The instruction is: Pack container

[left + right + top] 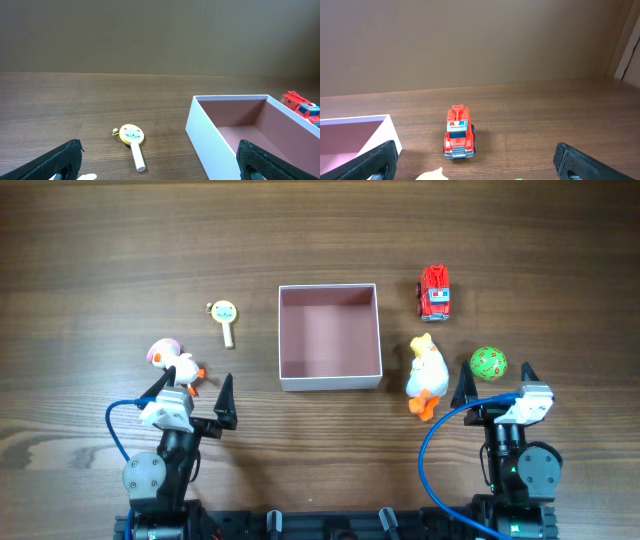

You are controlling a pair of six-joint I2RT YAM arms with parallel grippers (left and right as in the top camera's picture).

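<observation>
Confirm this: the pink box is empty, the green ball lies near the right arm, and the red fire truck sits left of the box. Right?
Not quite. The fire truck sits right of the box, as the overhead view shows. The box is indeed empty, and the green ball lies near the right arm.
</observation>
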